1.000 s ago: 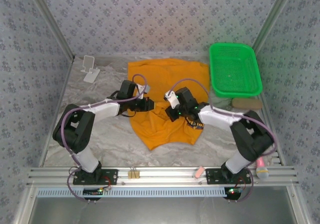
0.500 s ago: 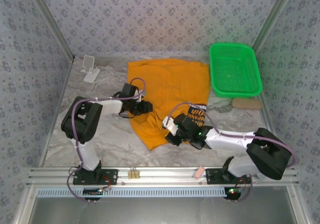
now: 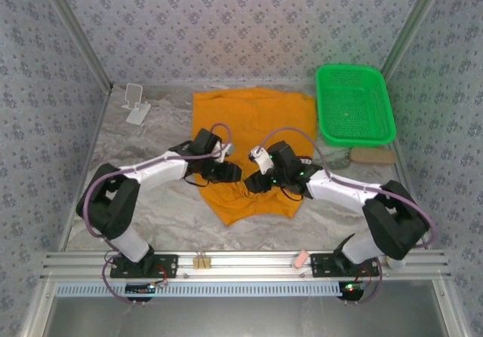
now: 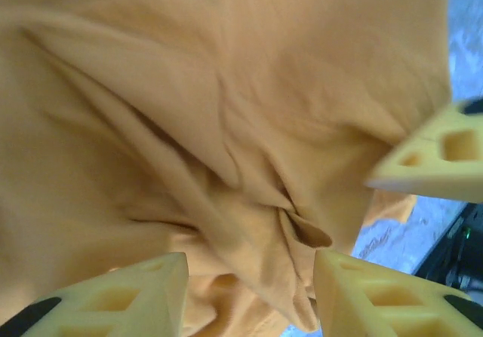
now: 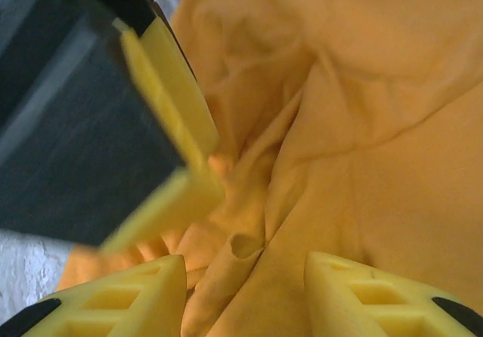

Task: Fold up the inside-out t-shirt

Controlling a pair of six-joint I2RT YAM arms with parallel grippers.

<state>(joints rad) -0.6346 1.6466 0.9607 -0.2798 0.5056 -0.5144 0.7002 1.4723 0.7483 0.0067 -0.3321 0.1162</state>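
Finding: the orange t-shirt (image 3: 253,118) lies flat-ish on the marbled table (image 3: 162,201). Its long axis runs from the far edge toward you, with the near half bunched and narrowed.

Position of arms: your left gripper (image 3: 229,173) and right gripper (image 3: 256,180) meet head-on over that near half. The left comes in from the left side and the right from the right, with their tips just beside one another. Neither arm is clearly nearer the cloth; both are on it.

Finger state: in the left wrist view your yellow fingers (image 4: 136,292) stand apart, with a raised ridge of fabric (image 4: 302,231) running down into the gap between them. In the right wrist view the fingers (image 5: 362,292) are likewise spread, with a small pucker of cloth (image 5: 243,245) sitting between them. Nothing is clamped by either gripper.

Judgement: the coming move turns on that ridge lying between both pairs of fingers. It looks like you are set to pinch it. Watch the opposing fingertip (image 4: 438,152) close by on the right; the clearance appears slight.
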